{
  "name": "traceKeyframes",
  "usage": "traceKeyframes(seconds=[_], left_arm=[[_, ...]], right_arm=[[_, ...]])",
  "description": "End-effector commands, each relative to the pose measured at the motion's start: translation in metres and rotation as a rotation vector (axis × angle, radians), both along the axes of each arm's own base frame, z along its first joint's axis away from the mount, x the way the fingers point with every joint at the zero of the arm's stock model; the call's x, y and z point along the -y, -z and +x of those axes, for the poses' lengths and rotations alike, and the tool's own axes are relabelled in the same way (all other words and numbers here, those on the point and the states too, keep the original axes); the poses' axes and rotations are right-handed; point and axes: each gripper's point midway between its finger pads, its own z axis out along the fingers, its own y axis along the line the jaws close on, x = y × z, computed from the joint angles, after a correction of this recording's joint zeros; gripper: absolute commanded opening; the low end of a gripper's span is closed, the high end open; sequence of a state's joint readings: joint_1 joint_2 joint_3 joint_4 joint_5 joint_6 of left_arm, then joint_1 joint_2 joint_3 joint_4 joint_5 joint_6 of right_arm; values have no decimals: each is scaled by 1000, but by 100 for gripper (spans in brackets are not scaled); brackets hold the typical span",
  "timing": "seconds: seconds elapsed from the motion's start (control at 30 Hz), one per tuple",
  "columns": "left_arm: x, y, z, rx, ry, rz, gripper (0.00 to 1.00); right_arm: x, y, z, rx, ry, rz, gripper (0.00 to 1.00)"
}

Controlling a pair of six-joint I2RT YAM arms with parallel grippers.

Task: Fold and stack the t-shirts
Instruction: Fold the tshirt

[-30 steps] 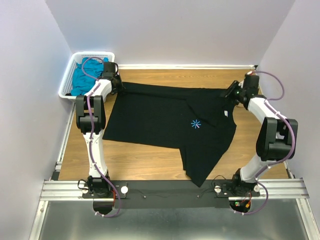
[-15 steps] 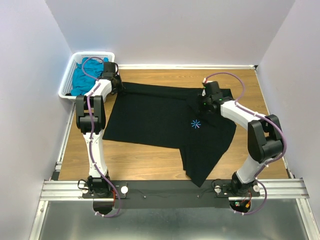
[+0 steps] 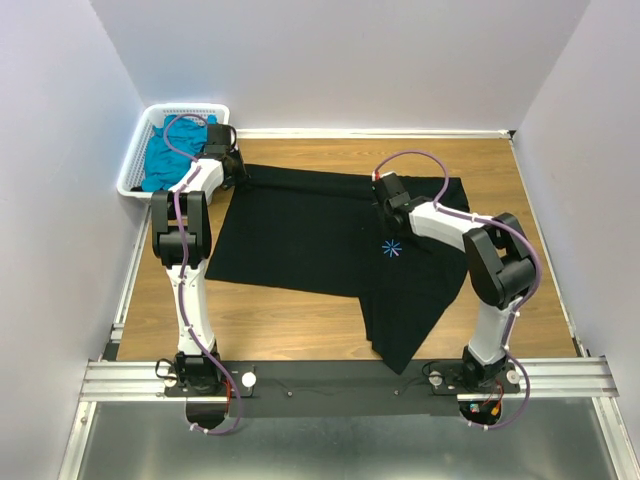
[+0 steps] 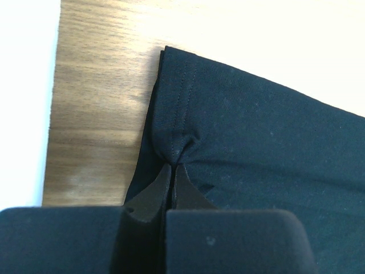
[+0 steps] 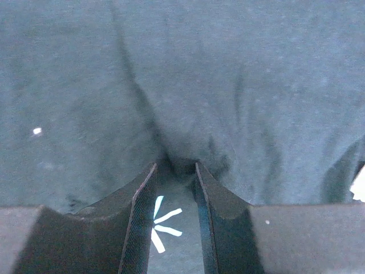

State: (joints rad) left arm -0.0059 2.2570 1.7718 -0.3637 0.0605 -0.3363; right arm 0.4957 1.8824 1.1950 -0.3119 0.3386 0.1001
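Left tool (image 4: pixel 173 169): clenching, pinching the black t-shirt (image 3: pixel 320 235) hem corner.
Right tool (image 5: pixel 174 166): pressing down on the black t-shirt, jaws apart, cloth puckering between.
Teal t-shirt (image 3: pixel 160 155): lying in basket (image 3: pixel 190 108).

Pale lilac-white walls (image 3: pixel 350 60) close in a wood-grain tabletop (image 3: pixel 300 320) on three sides (a white strip (image 3: pixel 380 132) runs along the far edge). An aluminium rail (image 3: pixel 130 380) borders the near edge, grey sheet metal (image 3: pixel 330 450) below it. Light is even.

- The brown wooden table (image 3: pixel 300 320) holds everything.
- A black t-shirt (image 3: pixel 300 230) lies spread out across its middle.
- A white basket (image 3: pixel 135 170) sits at its far left corner.
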Motion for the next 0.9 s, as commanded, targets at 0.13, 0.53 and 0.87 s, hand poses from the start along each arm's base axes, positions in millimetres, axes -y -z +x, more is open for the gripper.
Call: traceKeyframes(seconds=[0.13,0.53,0.87], left_arm=[[-24,-8,-9,-11,-47,48,0],[-24,-9,-9,-13,-45,53,0],[-32,-20,-9,0,-66,92,0]], right_arm=[[22,0,9,24,44,-137,39],[31,5,8,17,41,-196,13],[14,-48,-2,36,-30,-69,1]])
